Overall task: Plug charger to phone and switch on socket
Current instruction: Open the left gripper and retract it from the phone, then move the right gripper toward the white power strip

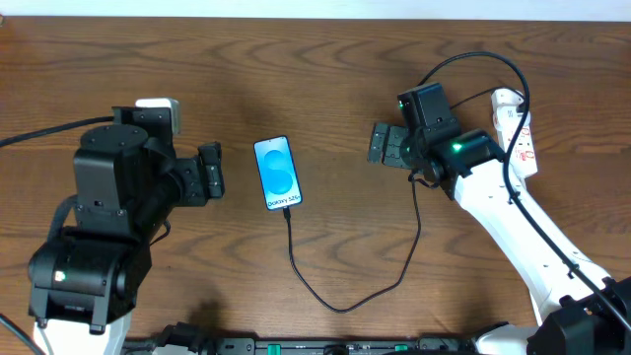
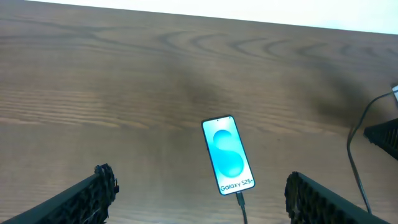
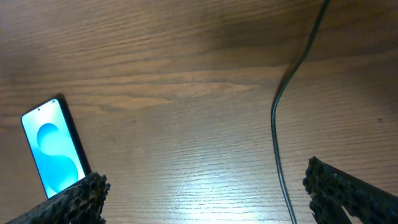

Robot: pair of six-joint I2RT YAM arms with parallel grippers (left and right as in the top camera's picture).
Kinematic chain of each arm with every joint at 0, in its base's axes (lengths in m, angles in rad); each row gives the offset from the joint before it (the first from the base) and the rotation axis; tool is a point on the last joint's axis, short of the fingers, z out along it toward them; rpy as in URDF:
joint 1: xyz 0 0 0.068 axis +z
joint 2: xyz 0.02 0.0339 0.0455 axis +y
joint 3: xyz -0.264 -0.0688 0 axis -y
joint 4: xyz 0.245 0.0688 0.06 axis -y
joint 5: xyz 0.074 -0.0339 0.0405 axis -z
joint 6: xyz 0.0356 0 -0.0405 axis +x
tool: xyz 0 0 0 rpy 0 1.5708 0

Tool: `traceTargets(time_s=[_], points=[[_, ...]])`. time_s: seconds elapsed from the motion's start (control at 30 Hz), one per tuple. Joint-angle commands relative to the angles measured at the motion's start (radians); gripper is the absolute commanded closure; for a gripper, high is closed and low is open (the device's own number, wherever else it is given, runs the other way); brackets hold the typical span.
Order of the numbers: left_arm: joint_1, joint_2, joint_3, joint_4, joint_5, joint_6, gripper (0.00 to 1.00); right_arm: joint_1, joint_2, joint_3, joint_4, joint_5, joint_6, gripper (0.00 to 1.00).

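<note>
The phone (image 1: pixel 277 173) lies face up mid-table, blue screen lit; it also shows in the left wrist view (image 2: pixel 227 154) and the right wrist view (image 3: pixel 53 146). The charger (image 1: pixel 340 304), a thin black cable, has its plug tip in the phone's near end (image 2: pixel 239 199) and loops right toward the right arm; a stretch shows in the right wrist view (image 3: pixel 278 124). The socket (image 1: pixel 518 133), a white power strip, lies at the far right behind the right arm. My left gripper (image 1: pixel 211 174) is open and empty, left of the phone. My right gripper (image 1: pixel 386 145) is open and empty, right of the phone.
A white camera (image 1: pixel 158 108) sits on the left arm. The wooden table (image 1: pixel 315 69) stretches bare at the back. A black cable (image 1: pixel 473 59) arcs over the right arm. The table's far edge shows in the left wrist view (image 2: pixel 186 15).
</note>
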Motion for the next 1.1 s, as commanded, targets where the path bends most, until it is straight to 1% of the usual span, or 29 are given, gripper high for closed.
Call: traceTargets(time_s=[0.0, 0.4, 0.47, 0.53, 0.83, 1.07], points=[[-0.002, 0.009, 0.011, -0.002, -0.01, 0.01, 0.12, 0.008, -0.01, -0.006, -0.001, 0.014, -0.013, 0.01], [-0.002, 0.026, 0.011, -0.002, -0.01, 0.01, 0.12, 0.001, -0.011, -0.003, 0.004, 0.014, -0.014, 0.01], [-0.002, 0.026, 0.011, -0.002, -0.01, 0.01, 0.12, -0.008, -0.011, 0.002, 0.002, 0.005, -0.036, 0.01], [-0.002, 0.026, 0.011, -0.002, -0.01, 0.01, 0.12, -0.023, -0.011, 0.016, -0.009, -0.026, -0.087, 0.01], [-0.002, 0.026, 0.011, -0.002, -0.01, 0.01, 0.11, -0.137, -0.011, 0.142, -0.115, -0.1, -0.179, 0.01], [-0.002, 0.026, 0.011, -0.002, -0.01, 0.01, 0.12, -0.276, -0.011, 0.261, -0.163, -0.114, -0.272, 0.01]])
